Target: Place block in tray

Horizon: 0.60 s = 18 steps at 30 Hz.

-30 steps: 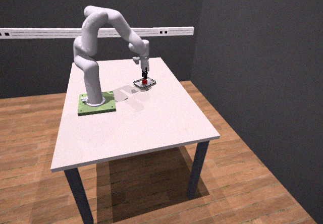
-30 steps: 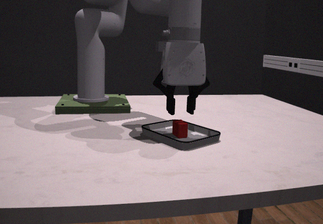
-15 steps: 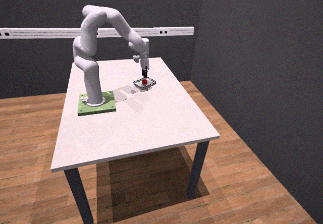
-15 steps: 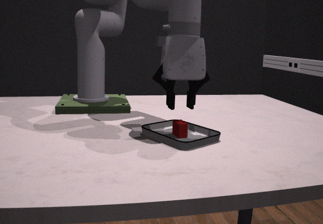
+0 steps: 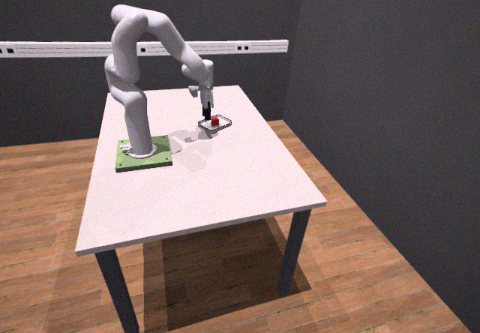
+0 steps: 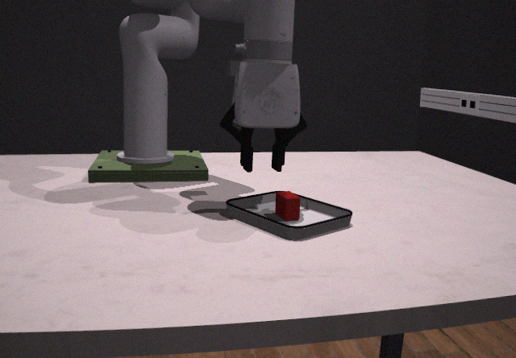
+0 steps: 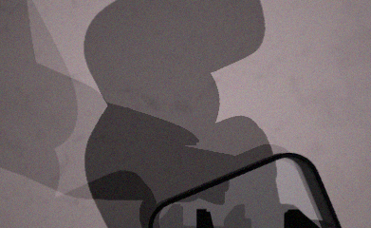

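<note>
A red block (image 6: 287, 205) rests on the floor of the white tray (image 6: 289, 222), which has a dark rim and lies on the white table. Both also show in the top view, the block (image 5: 214, 121) inside the tray (image 5: 214, 126). My gripper (image 6: 262, 165) hangs above the tray's back left part, clear of the block, with its fingers parted and nothing between them; it also shows in the top view (image 5: 206, 116). The wrist view shows only one end of the tray with two rim (image 7: 249, 180) corners, arm shadows and my dark fingertips; the block is out of that view.
The arm's green base plate (image 6: 148, 165) stands on the table behind and left of the tray. A white rail (image 5: 143, 47) runs along the dark back wall. The table's right edge (image 5: 283, 143) lies beyond the tray.
</note>
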Each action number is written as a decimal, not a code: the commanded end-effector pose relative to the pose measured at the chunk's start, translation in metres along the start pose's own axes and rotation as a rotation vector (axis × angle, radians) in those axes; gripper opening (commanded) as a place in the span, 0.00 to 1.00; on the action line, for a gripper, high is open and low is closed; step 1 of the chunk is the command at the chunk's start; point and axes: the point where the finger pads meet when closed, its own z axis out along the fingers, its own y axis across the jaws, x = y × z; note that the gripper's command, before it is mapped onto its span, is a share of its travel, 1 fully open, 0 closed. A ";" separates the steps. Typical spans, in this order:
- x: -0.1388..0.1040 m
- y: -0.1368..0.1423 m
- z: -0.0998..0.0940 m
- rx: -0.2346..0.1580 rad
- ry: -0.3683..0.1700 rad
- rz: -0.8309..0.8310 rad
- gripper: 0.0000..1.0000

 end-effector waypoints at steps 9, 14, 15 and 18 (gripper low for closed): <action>0.148 -0.067 -0.003 -0.008 -0.018 0.000 0.47; 0.151 -0.068 -0.002 -0.008 -0.018 0.000 0.47; 0.151 -0.068 -0.002 -0.008 -0.018 0.000 0.47; 0.151 -0.068 -0.002 -0.008 -0.018 0.000 0.47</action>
